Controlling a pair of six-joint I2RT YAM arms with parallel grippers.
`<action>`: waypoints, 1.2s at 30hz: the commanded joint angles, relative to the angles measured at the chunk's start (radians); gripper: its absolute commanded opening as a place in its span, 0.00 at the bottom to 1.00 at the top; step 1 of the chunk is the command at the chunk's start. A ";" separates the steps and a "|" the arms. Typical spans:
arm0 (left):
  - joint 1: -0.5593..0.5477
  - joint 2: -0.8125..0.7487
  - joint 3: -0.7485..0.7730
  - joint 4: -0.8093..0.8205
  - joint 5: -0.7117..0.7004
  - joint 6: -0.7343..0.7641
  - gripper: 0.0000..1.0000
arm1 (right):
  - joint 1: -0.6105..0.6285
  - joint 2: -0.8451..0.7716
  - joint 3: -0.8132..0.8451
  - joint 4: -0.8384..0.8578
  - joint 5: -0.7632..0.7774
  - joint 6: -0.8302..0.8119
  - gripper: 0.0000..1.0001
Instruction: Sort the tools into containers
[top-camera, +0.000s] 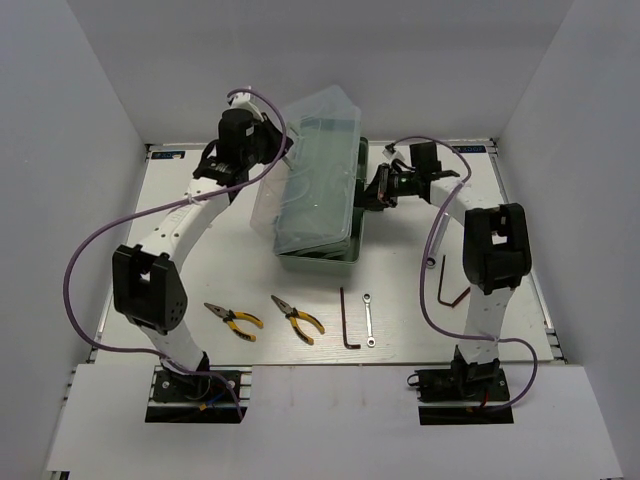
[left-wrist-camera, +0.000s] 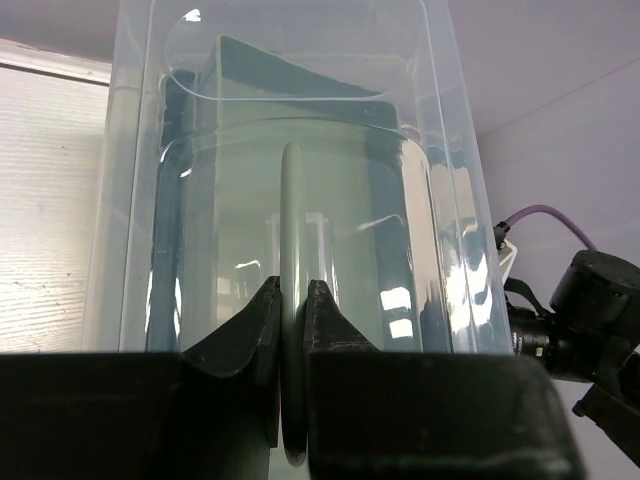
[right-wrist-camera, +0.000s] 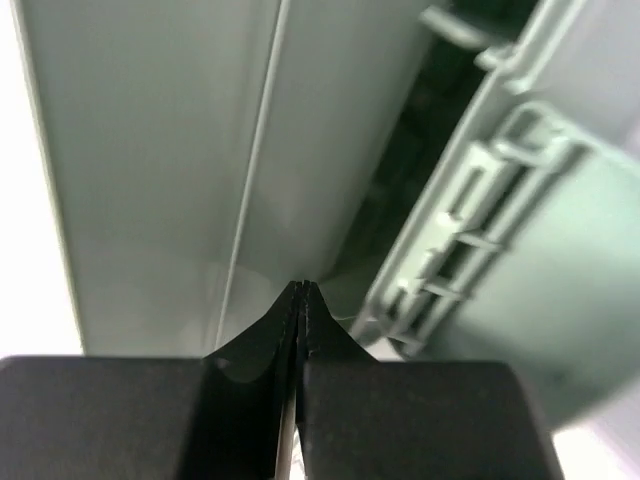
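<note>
White tabletop (top-camera: 250, 285) below, left gripper (left-wrist-camera: 292, 295) clamps the toolbox handle (left-wrist-camera: 291, 200), right gripper (right-wrist-camera: 300, 290) is pinched together empty; a slip might drop the lid (left-wrist-camera: 440, 200) ahead.

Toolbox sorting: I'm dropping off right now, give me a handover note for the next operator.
Left tool: shut on the pale green handle of the toolbox, lid tilted up.
Right tool: shut, nothing visibly held, beside the toolbox's right wall.
On table: two pliers, black hex key, two wrenches, reddish-brown hex key far right.
Done: nothing visibly binned; second wrench by the right arm.
Left: sort all six.
</note>
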 joint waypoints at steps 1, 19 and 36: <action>0.039 -0.110 -0.025 0.059 -0.001 0.006 0.00 | 0.017 0.002 0.085 -0.223 0.229 -0.160 0.00; 0.149 -0.300 -0.336 0.084 -0.049 0.006 0.00 | 0.031 0.030 0.175 -0.448 0.535 -0.231 0.00; 0.218 -0.415 -0.616 0.141 -0.028 -0.077 0.00 | 0.031 0.040 0.165 -0.456 0.496 -0.241 0.00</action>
